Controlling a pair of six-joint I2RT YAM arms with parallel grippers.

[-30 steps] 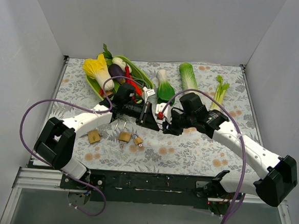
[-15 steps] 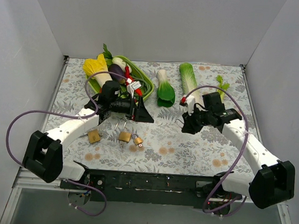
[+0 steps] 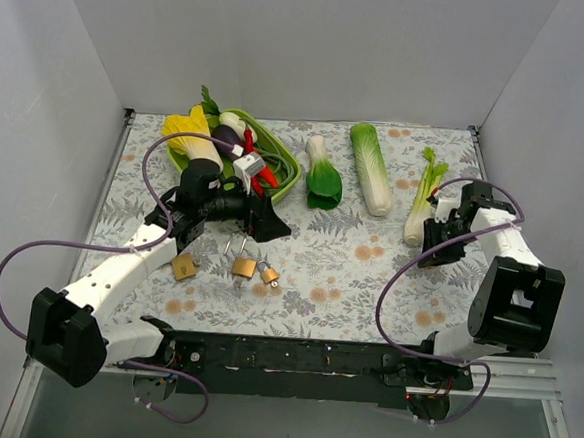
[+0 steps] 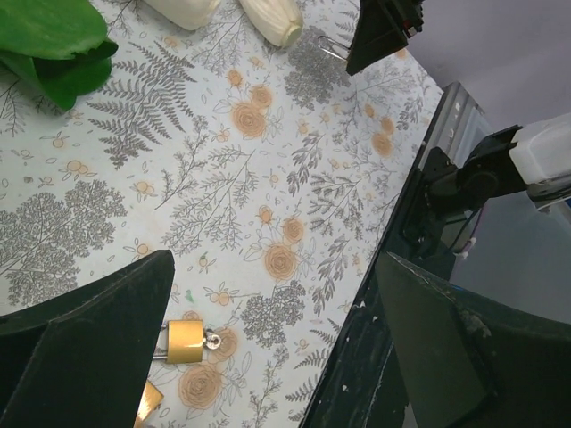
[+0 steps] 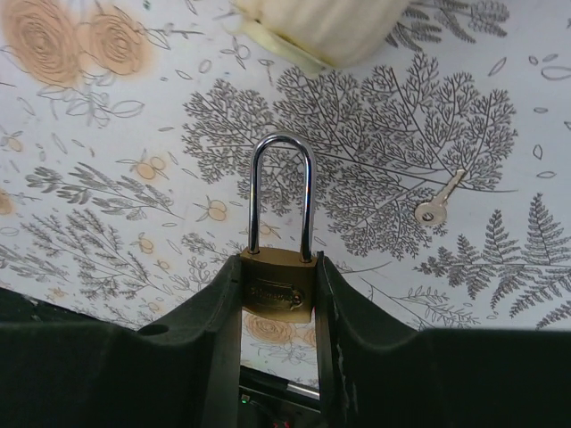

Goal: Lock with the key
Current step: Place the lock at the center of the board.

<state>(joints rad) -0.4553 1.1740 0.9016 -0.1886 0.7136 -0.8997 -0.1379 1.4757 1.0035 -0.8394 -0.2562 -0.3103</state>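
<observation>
My right gripper (image 5: pixel 278 267) is shut on the body of a brass padlock (image 5: pixel 278 292), whose long steel shackle (image 5: pixel 282 192) stands up past the fingertips. A small silver key (image 5: pixel 437 203) lies loose on the floral cloth just beyond it. In the top view that gripper (image 3: pixel 432 249) hangs at the right side near the celery. My left gripper (image 3: pixel 268 220) is open and holds nothing, above the cloth left of centre. Three more brass padlocks (image 3: pixel 243 267) lie below it; one of these padlocks (image 4: pixel 185 341) shows beside the left finger (image 4: pixel 89 343).
A green tray (image 3: pixel 288 165) of toy vegetables sits at the back left. Bok choy (image 3: pixel 323 177), napa cabbage (image 3: pixel 372 170) and celery (image 3: pixel 424 193) lie along the back. The black front rail (image 3: pixel 292 355) borders the cloth, and white walls close in three sides.
The two grippers were together at the middle; now they are apart. The left gripper has opened and pulled back left. The right arm has swung far right with the padlock.
</observation>
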